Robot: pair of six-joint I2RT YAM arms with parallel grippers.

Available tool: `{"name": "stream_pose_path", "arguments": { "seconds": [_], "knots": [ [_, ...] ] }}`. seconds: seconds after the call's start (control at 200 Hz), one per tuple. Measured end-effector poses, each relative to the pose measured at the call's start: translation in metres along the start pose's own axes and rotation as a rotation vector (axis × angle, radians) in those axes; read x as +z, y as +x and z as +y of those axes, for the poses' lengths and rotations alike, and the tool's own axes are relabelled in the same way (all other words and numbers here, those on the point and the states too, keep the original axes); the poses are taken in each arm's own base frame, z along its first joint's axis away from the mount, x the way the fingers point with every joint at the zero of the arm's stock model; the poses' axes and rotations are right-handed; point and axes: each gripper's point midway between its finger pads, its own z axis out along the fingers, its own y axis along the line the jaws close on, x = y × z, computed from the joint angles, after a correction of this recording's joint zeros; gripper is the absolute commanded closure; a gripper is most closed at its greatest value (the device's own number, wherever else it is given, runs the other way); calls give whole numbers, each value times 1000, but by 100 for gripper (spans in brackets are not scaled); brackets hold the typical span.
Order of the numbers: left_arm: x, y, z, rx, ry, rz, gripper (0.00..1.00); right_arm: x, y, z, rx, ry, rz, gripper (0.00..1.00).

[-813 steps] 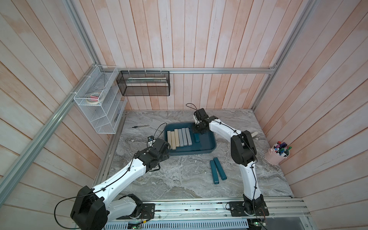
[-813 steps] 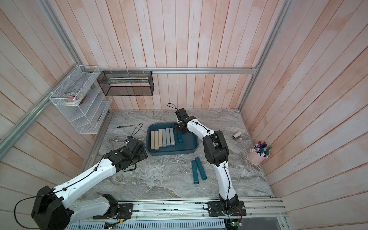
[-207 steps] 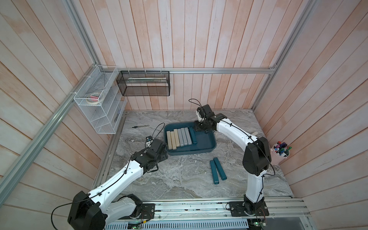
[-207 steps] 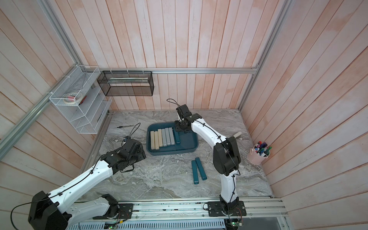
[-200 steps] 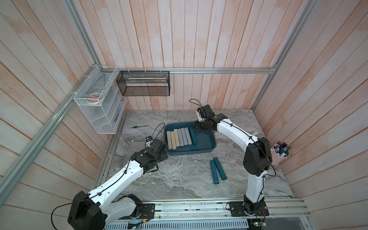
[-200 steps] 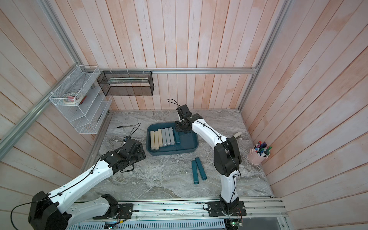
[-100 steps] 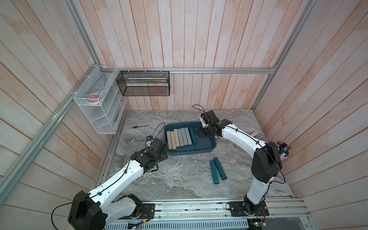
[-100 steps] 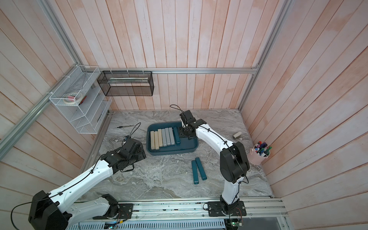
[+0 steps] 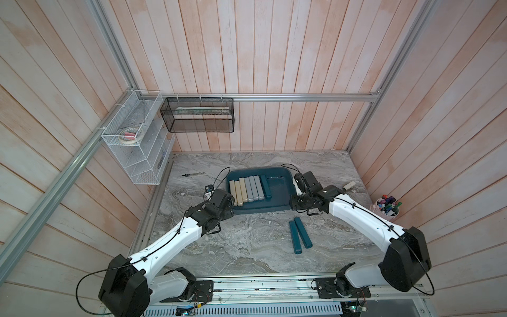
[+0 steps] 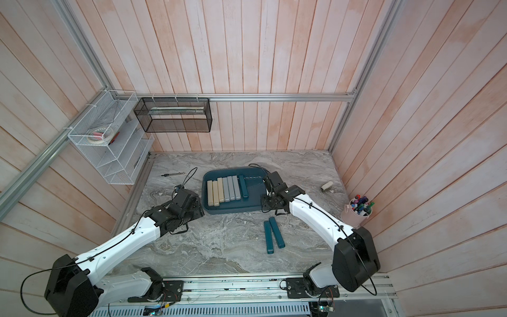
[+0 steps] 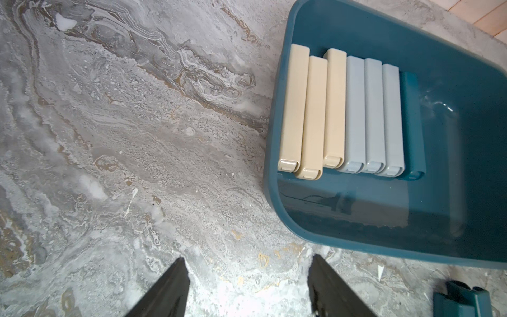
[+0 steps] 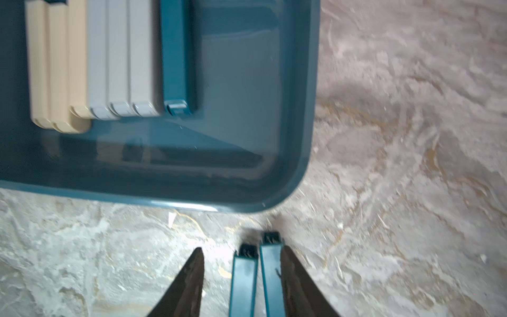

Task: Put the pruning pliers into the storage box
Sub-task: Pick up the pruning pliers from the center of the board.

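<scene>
The storage box sits mid-table, a shallow teal tub. In it lie three beige, three grey and one teal pruning pliers, side by side. Two more teal pruning pliers lie on the marble in front of the box. My right gripper hovers open by the box's front right corner. In the right wrist view both loose bars show between its fingers, not gripped. My left gripper stands open and empty over bare marble off the box's front left corner.
A thin silver pen-like tool lies at the back left. A white wire rack and a black mesh basket hang on the walls. A pink cup of markers and a small beige object stand at the right.
My right gripper has drawn back from over the box to its front right corner, nearer the two loose teal bars. The left arm has stayed put.
</scene>
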Motion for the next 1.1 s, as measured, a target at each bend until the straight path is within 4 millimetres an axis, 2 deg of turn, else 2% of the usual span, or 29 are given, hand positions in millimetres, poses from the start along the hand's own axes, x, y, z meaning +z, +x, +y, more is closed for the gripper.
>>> {"name": "stream_pose_path", "arguments": {
  "seconds": [0.15,0.365,0.485,0.895,1.1],
  "knots": [
    [2,-2,-4,11,5,0,28,0,35,-15,18,54,70,53],
    [6,-1,-7,17,10,7,28,0,78,-17,9,65,137,51],
    [8,0,-8,18,13,13,28,0,83,-9,1,58,148,51],
    [5,-5,-15,6,49,-3,28,13,99,-20,108,124,199,51],
    [4,-5,-15,5,51,-5,28,15,100,-12,114,92,198,53]
  ]
}}
